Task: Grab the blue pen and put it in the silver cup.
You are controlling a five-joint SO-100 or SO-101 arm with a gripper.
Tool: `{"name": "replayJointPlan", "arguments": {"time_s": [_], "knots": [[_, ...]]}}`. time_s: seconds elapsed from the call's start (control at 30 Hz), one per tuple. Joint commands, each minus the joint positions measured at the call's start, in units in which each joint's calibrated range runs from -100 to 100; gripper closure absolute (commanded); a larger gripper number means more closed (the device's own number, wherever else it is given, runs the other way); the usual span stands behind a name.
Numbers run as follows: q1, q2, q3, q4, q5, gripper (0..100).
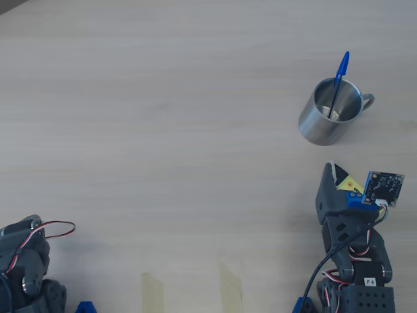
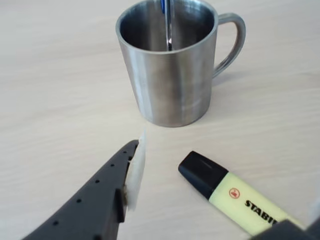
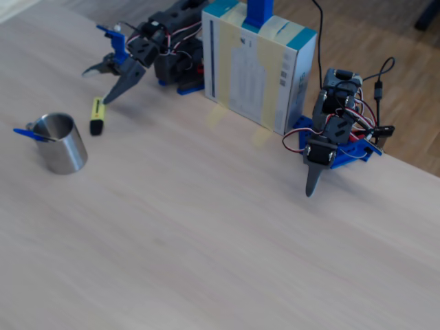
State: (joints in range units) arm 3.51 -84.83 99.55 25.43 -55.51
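Blue pen (image 1: 339, 78) is in the silver cup (image 1: 329, 120), standing tilted, cap end sticking out past the rim in the overhead view; in the fixed view the cap (image 3: 26, 134) pokes out to the left over the rim of the cup (image 3: 62, 148). Wrist view shows only a slice of the pen (image 2: 167, 22) inside the cup (image 2: 170, 70), leaning on the far wall. Cup is upright on the bench (image 1: 163, 130), handle (image 2: 231, 42) to the right in the wrist view. Pincer (image 3: 104, 84) is open and empty (fingers clearly spread in the fixed view), sitting near the cup but not touching it. In the wrist view one dark finger (image 2: 105, 200) with a pale pad comes in from lower left, tip just short of the cup base. Yellow highlighter (image 2: 235, 197) with black cap lies flat on the bench between the fingers, cap pointing toward the cup, apart from it. Fixed view also shows a second arm (image 3: 333, 130) well to the right and a white box (image 3: 258, 65) standing between the two arms.
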Motion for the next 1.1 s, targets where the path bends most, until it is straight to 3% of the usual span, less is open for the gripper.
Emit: {"name": "replayJointPlan", "arguments": {"time_s": [0.0, 0.43, 0.9, 1.07], "knots": [[-0.4, -2.9, 0.5, 4.6, -0.1, 49], [-1.0, -12.1, 0.3, 24.0, -0.2, 49], [-2.6, -12.8, 0.2, 34.8, -0.2, 49], [-2.7, -12.8, 0.2, 38.1, -0.2, 59]]}}
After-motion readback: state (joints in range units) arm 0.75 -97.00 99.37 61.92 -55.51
